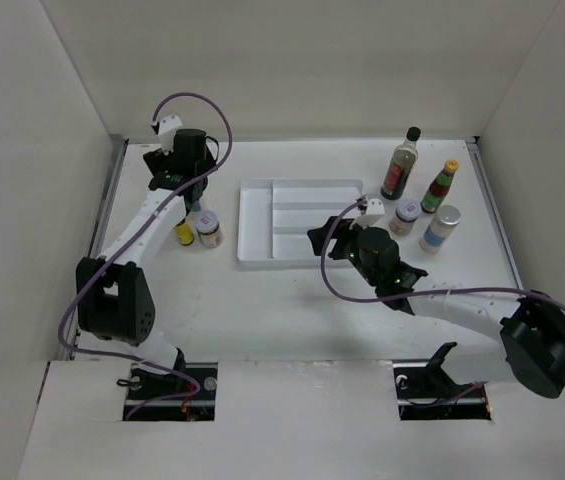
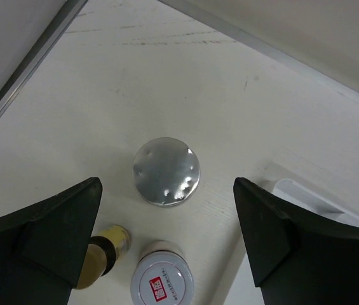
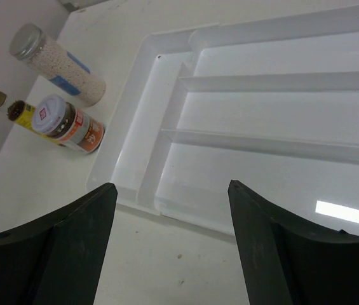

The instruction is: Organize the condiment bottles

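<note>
White desk (image 1: 262, 310) and plain pale walls enclosed the workspace. The left claw (image 2: 165, 185) hung with its jaws spread wide and nothing between them, directly above a silver-capped shaker (image 2: 166, 171) that stood upright at the desk's far left. Just beside that shaker stood a tiny yellow bottle (image 2: 106, 251) and a red-labelled jar (image 2: 162, 286), close together, and a corner of the white divided tray (image 2: 306, 197) showed to their right.

The right claw (image 3: 171, 187) was also open and empty, poised at the tray's near right corner. The compartments in view held nothing. Beyond it, well apart from the left trio, stood a tall dark bottle (image 1: 400, 165), a green yellow-capped bottle (image 1: 441, 185), a second red-labelled jar (image 1: 407, 215) and a second shaker (image 1: 441, 228).

By the look of it, no bottle had been sorted yet, and the step in hand was the left claw's approach to the shaker. The next move probably called for a straight descent, with one finger on either side of the shaker's body and clear of the jar and the yellow bottle. A firm close below the cap and an upright lift toward the tray would follow.
</note>
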`<state>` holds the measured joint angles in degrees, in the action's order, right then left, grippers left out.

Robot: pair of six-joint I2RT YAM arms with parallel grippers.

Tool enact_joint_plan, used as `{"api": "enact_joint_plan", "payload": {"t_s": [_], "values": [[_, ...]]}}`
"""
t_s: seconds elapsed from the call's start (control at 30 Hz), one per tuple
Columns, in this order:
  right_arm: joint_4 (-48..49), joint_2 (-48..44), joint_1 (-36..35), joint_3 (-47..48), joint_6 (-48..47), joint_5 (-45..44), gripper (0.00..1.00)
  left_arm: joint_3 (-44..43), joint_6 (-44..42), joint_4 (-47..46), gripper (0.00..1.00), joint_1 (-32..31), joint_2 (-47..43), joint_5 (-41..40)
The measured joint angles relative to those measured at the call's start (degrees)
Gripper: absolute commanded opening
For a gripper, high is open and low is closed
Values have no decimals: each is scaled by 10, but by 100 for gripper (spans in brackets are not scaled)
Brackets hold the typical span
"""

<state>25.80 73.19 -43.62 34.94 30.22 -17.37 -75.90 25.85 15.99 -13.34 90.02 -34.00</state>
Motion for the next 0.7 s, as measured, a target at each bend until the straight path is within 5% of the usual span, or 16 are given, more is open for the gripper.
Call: {"api": "enact_joint_plan", "payload": {"t_s": [0.7], "values": [[33,25,0,-39,1,5,78,-45,-12,48,74,41,100,33]]}}
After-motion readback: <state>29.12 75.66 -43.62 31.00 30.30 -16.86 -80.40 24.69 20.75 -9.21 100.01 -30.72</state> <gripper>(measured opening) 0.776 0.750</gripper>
